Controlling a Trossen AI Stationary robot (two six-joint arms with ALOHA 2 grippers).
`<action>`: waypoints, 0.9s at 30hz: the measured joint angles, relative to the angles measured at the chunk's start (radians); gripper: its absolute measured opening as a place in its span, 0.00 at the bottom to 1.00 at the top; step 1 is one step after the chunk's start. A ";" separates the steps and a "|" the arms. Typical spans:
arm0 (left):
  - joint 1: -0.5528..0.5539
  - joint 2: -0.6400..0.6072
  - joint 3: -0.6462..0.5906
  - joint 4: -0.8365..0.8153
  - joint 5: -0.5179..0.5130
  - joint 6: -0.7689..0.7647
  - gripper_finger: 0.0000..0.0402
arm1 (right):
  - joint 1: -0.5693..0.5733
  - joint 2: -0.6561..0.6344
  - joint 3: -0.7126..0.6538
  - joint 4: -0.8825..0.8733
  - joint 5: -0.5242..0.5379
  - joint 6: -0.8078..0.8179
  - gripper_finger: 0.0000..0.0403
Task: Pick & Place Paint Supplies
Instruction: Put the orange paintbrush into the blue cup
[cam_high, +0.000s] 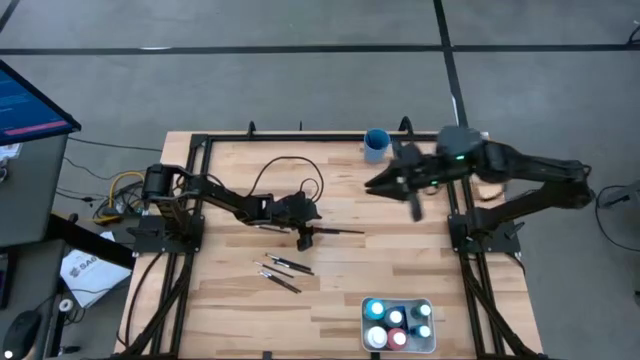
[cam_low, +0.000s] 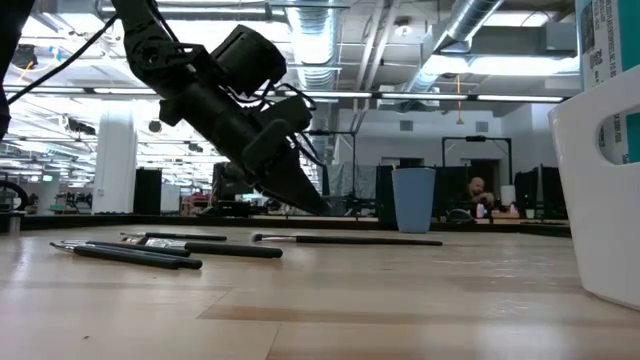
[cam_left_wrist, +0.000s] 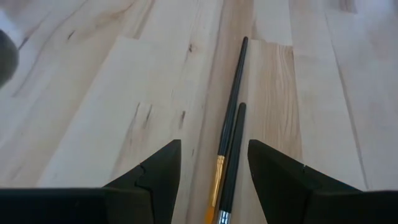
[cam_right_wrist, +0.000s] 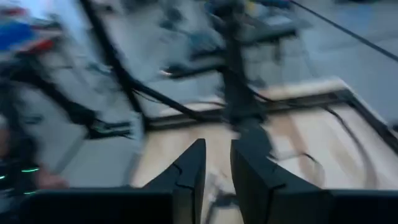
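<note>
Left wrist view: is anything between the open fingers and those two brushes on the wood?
Nothing visible does. The left gripper is open, and the two paintbrushes lie side by side on the bare table, running into the gap between its fingers.

The right wrist view is smeared with blur, so the table (cam_right_wrist: 298, 134) beyond the fingers (cam_right_wrist: 186, 177) is unreadable; in the left wrist view two paintbrushes (cam_left_wrist: 231, 149) run off the picture's edge, tips unseen; in the low view the white tray (cam_low: 600, 190) is cut by the edge, its bottles (cam_high: 397, 322) mostly hidden.
</note>
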 joint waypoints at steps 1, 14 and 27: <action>0.000 0.000 0.000 -0.001 0.000 0.000 0.44 | 0.000 -0.017 -0.001 0.004 -0.032 -0.006 0.17; 0.001 0.000 0.000 -0.002 -0.044 -0.004 0.52 | 0.080 -0.138 -0.001 0.136 -0.062 -0.016 0.17; 0.000 0.001 -0.002 -0.158 -0.053 -0.127 0.65 | 0.076 -0.097 -0.001 0.071 -0.058 0.002 0.37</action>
